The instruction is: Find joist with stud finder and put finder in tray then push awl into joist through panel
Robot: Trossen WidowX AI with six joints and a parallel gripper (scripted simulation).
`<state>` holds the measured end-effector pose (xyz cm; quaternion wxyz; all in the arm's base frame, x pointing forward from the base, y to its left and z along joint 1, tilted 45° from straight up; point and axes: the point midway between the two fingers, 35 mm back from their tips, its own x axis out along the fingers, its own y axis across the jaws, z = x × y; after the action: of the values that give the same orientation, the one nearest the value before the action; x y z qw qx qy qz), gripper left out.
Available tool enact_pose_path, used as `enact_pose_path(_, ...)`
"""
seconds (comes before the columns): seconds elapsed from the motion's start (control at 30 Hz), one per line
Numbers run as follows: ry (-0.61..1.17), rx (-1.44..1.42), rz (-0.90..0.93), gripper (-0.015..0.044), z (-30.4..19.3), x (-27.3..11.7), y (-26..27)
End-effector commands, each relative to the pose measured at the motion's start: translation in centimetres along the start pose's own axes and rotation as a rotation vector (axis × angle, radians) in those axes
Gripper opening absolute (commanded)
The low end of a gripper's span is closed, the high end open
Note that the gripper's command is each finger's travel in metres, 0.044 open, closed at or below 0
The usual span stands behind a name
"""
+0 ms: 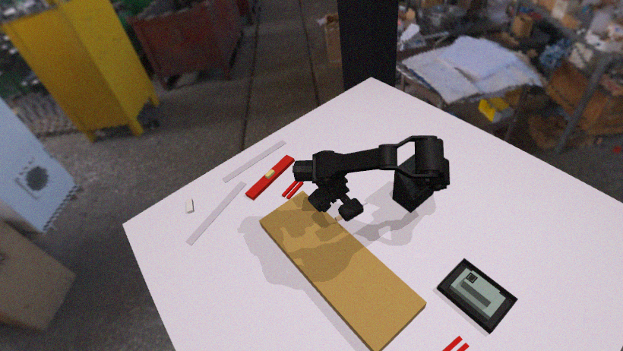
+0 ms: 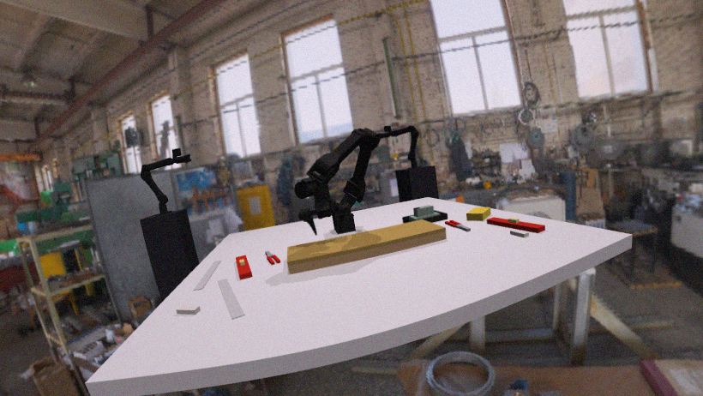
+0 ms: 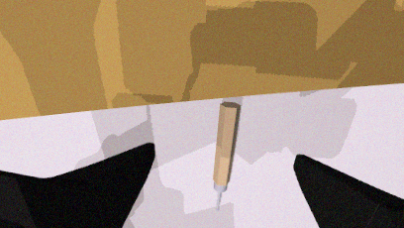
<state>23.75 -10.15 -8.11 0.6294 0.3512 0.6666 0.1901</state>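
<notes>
The awl (image 3: 226, 144) (image 1: 338, 218) lies on the table along the panel's long edge, its tan handle end near the panel and its metal tip pointing away. My gripper (image 3: 224, 156) (image 1: 336, 207) is open and empty above the awl, one finger on each side of it in the wrist view. The floor panel (image 1: 370, 296) (image 2: 393, 237) (image 3: 153, 50) is tan, partly in the arm's shadow; I see no hole in it. The pale green stud finder (image 1: 479, 289) (image 2: 423, 212) lies in the black tray (image 1: 502, 317). The joist is hidden.
A red level (image 1: 257, 190) (image 2: 243, 271), red-handled pliers (image 2: 273, 257), two flat strips (image 1: 254, 161) (image 1: 216, 213) and a white block (image 1: 189, 205) lie beyond one panel end. Near the other end are more pliers (image 2: 457, 225), a yellow block (image 2: 477, 213) and another level (image 2: 531, 226).
</notes>
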Motion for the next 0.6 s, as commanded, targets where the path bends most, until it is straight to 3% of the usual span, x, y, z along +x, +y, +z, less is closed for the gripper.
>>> enact_pose_path(0.0, 0.002, 0.0, -0.001, 0.044, 0.0, 0.0, -0.5)
enact_pose_path(0.57, 0.002, 0.0, -0.001, 0.044, 0.3, 2.7, -0.5)
